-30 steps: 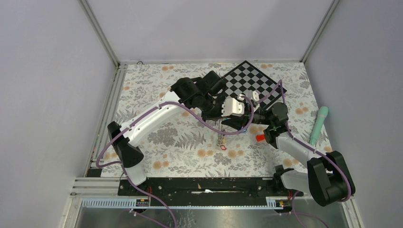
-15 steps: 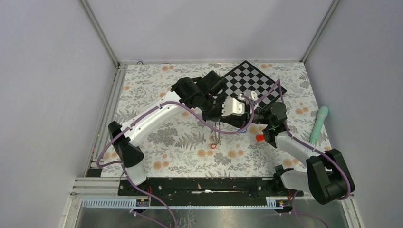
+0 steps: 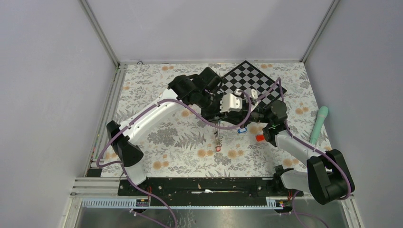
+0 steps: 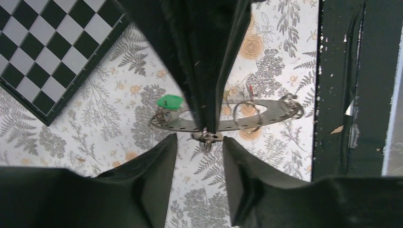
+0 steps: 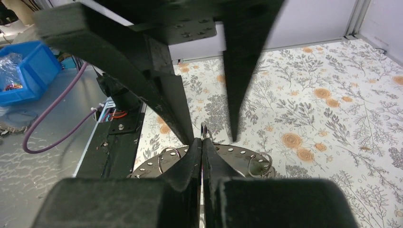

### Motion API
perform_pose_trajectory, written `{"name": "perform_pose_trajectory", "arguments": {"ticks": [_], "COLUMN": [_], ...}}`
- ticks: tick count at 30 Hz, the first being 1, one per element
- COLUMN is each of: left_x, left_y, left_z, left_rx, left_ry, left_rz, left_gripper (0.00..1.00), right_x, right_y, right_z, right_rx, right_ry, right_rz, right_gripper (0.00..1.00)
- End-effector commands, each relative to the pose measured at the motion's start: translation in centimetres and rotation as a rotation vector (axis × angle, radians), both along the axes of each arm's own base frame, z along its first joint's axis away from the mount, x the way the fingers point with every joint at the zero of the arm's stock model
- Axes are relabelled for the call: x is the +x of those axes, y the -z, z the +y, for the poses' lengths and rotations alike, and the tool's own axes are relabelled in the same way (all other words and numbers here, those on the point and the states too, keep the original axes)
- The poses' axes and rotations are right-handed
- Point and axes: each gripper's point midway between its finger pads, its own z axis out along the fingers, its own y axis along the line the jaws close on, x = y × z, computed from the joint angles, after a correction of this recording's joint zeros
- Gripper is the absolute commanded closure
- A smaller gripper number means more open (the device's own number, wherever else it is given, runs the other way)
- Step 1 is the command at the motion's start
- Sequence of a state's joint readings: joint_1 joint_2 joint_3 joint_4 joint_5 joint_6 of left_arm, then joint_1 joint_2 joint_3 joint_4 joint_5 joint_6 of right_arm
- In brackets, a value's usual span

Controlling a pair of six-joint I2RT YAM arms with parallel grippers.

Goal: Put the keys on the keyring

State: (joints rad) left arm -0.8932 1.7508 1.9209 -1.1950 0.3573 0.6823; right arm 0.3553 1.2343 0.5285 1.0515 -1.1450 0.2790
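Nearest us, a red-tagged key [image 3: 218, 148] hangs over the middle of the table [image 3: 176, 156]. Above it the right claw [image 5: 202, 142] is clenched on the rim of the keyring [image 5: 237, 159]. The ring is held up in the air, long side front to back, just past the left claw [image 4: 199, 140], whose fingers stand apart, holding nothing. We think the blue-tagged key [image 3: 242, 129] on the table is nearer the right arm. Only the left wrist view shows a green tag [image 4: 170, 101] on the ring.

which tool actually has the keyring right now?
The right tool: its fingers are pinched shut on the keyring rim. The left tool is open, fingers apart beside the ring.
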Motion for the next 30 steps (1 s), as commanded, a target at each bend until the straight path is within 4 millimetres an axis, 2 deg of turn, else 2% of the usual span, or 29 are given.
{"name": "perform_pose_trajectory", "arguments": {"ticks": [1, 5, 9, 16, 20, 30], "left_x": [0.8, 1.8, 1.7, 0.4, 0.1, -0.2], "left_y": [-4.3, -6.0, -6.6, -7.9, -7.1, -7.1], "left_z": [0.3, 1.1, 0.9, 0.4, 0.1, -0.7], "left_rx": [-0.229, -0.405, -0.504, -0.651, -0.680, -0.726], "left_ry": [0.037, 0.029, 0.036, 0.058, 0.061, 0.065], "left_rz": [-0.013, -0.037, -0.060, 0.006, 0.039, 0.128], "left_gripper": [0.49, 0.35, 0.33, 0.38, 0.42, 0.49], "right_x": [-0.2, -0.4, -0.4, -0.2, -0.2, 0.0], "right_y": [-5.6, -7.3, -7.9, -7.9, -8.1, -7.5], "right_z": [-0.4, -0.7, -0.9, -1.2, -1.2, -1.2], "right_rx": [0.085, 0.126, 0.147, 0.162, 0.175, 0.176], "right_ry": [-0.001, -0.006, -0.002, 0.014, 0.015, 0.026], "right_rz": [-0.141, -0.140, -0.121, -0.100, -0.094, -0.074], "right_gripper": [1.00, 1.00, 1.00, 1.00, 1.00, 1.00]}}
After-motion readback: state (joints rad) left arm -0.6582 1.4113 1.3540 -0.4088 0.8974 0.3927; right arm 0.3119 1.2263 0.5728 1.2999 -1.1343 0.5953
